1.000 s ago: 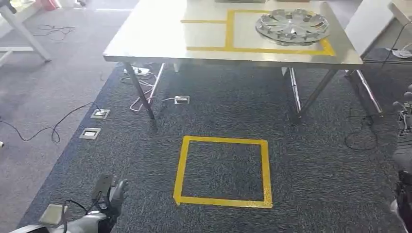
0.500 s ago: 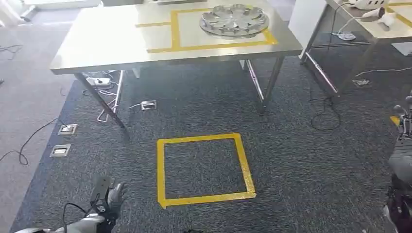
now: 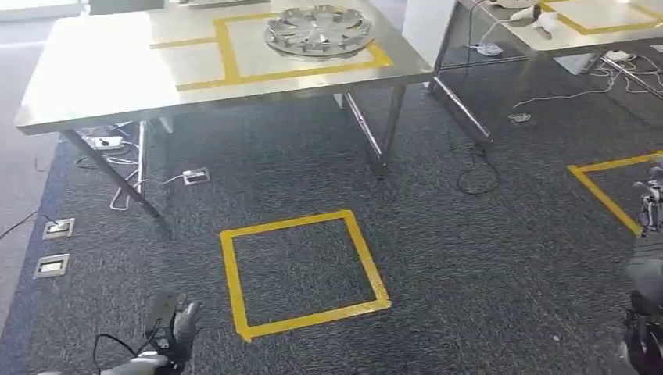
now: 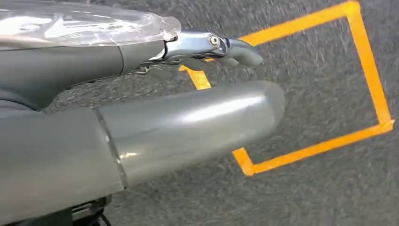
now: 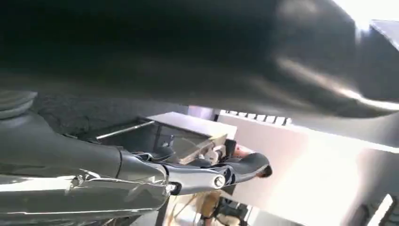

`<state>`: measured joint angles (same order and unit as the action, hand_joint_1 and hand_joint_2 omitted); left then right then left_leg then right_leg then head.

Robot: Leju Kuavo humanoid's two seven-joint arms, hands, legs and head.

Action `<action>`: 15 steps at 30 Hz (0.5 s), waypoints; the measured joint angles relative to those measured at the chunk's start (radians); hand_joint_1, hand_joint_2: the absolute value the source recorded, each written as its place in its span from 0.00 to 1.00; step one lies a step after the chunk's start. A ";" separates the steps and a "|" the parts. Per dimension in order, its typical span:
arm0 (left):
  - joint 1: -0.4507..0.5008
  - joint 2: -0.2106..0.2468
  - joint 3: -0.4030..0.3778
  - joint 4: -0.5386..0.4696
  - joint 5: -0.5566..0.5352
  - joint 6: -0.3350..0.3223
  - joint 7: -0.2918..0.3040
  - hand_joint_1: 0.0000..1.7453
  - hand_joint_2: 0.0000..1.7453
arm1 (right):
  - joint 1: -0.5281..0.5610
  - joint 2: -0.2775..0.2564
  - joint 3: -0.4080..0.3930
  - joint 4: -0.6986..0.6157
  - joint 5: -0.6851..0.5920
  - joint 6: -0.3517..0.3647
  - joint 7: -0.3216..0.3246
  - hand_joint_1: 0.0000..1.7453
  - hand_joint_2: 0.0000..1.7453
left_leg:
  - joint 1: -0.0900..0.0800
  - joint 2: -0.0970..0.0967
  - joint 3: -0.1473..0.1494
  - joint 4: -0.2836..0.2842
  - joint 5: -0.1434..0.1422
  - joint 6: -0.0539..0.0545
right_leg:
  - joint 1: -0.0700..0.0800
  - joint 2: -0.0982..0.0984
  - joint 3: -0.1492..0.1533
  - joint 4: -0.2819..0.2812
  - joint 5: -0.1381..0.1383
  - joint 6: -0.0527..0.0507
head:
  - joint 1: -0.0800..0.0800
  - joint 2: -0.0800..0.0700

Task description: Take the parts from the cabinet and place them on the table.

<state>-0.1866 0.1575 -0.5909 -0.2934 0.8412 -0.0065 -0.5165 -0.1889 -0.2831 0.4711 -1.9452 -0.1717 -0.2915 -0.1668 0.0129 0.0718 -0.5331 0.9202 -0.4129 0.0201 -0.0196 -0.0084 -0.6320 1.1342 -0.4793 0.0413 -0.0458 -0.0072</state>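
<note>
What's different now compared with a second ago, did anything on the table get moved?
Nothing on the table was moved: the whole picture has slid left, so the camera has turned to the right. A second table and another yellow floor marking have come into sight on the right. The wheel cover lies inside its taped box as before, and the left hand and right hand hang low, holding nothing.

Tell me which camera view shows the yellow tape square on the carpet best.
The head view: the whole yellow tape square lies in sight on the carpet, all sides visible. The left wrist view shows part of it, cut off behind the left hand. The right wrist view gives nothing recognisable of it.
</note>
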 joint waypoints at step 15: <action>-0.001 -0.006 0.000 -0.005 -0.021 -0.004 -0.002 0.00 0.00 | -0.041 0.007 0.056 0.037 -0.024 -0.033 -0.061 0.00 0.00 | -0.005 -0.073 -0.110 0.254 -0.099 -0.031 | 0.013 0.079 0.070 -0.183 0.069 -0.063 | -0.014 0.000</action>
<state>-0.1881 0.1511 -0.5913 -0.2979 0.8202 -0.0107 -0.5180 -0.2298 -0.2758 0.5268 -1.9081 -0.1957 -0.3242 -0.2277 0.0081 -0.0010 -0.6433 1.1740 -0.5120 -0.0106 -0.0065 0.0703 -0.5620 0.9515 -0.4102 -0.0220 -0.0599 -0.0072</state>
